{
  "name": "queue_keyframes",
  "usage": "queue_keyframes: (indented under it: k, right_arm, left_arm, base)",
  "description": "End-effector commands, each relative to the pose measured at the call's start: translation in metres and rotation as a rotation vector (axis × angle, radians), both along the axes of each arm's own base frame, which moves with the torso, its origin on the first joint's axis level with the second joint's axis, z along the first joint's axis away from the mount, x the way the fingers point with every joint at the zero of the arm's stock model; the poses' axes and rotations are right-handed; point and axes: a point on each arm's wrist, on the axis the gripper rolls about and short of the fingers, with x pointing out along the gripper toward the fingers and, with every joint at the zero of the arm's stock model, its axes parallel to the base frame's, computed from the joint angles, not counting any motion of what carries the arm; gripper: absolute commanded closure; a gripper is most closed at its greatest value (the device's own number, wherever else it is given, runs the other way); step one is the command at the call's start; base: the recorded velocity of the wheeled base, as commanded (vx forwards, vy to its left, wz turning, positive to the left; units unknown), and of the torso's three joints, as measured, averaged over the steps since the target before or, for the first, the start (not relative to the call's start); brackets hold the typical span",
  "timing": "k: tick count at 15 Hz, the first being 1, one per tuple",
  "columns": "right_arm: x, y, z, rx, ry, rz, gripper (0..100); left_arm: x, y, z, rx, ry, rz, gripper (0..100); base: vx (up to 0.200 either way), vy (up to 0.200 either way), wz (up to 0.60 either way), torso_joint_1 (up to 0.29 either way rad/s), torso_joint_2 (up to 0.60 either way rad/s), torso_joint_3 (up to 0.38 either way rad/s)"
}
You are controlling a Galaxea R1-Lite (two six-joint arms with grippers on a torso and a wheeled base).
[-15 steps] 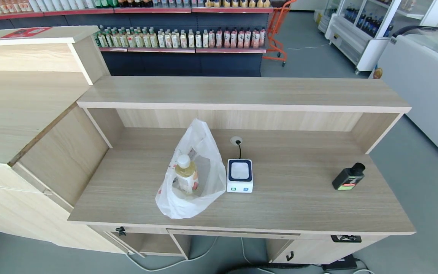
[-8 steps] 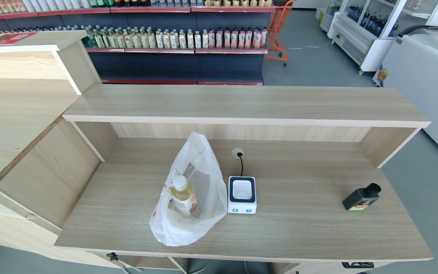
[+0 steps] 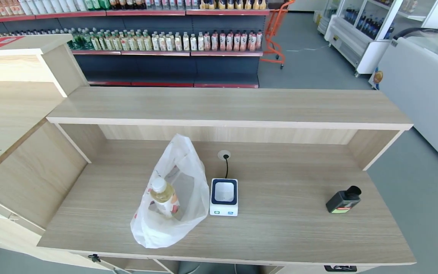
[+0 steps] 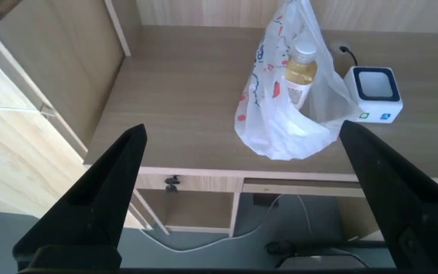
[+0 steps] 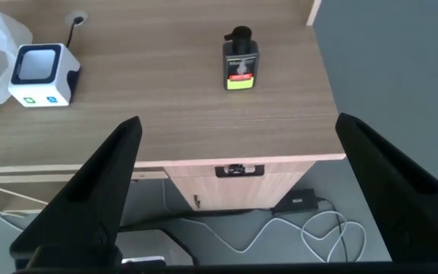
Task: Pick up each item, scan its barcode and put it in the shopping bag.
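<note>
From the head view, a thin, crinkled white plastic shopping bag [image 3: 154,232] slumps on the pale wood-grain counter [image 3: 280,228]. Its mouth gapes upward, probably so items drop in easily. A clear drink bottle [image 3: 164,198] of amber liquid with a white cap stands inside. Just beside the bag sits the boxy white barcode scanner [image 3: 224,197], window facing up. Well apart on the robot's right, a squat dark bottle [image 3: 343,199] stands upright, seemingly the next item.

From the left wrist view, the left gripper [image 4: 243,128] hangs off the counter's near edge facing the bag, its flat black jaws spread wide and empty.

From the right wrist view, the right gripper [image 5: 238,120] is likewise spread and empty, facing the dark bottle.
</note>
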Motion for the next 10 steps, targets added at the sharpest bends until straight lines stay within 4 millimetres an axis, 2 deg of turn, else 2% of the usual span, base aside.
queue_keyframes:
  k: [1,9,10]
  right_arm:
    - [0.0003,0.0000,-0.0001,0.000,0.004,0.000,0]
    - [0.0002,0.0000,0.0002,0.001,0.004,0.000,0]
    - [-0.0002,-0.0001,-0.0002,-0.006,-0.002,0.005,0]
  left_arm:
    - [0.0000,0.0000,0.0000,0.000,-0.001,0.000,0]
    - [0.0000,0.0000,-0.0001,-0.001,0.001,0.002,0]
    - [0.0000,0.0000,0.0000,-0.004,-0.001,0.000,0]
  base:
    - [0.000,-0.200,0.00,-0.002,0.01,0.002]
    - [0.000,-0.200,0.00,0.002,0.00,0.001]
    - [0.000,0.000,0.00,0.000,0.00,0.000]
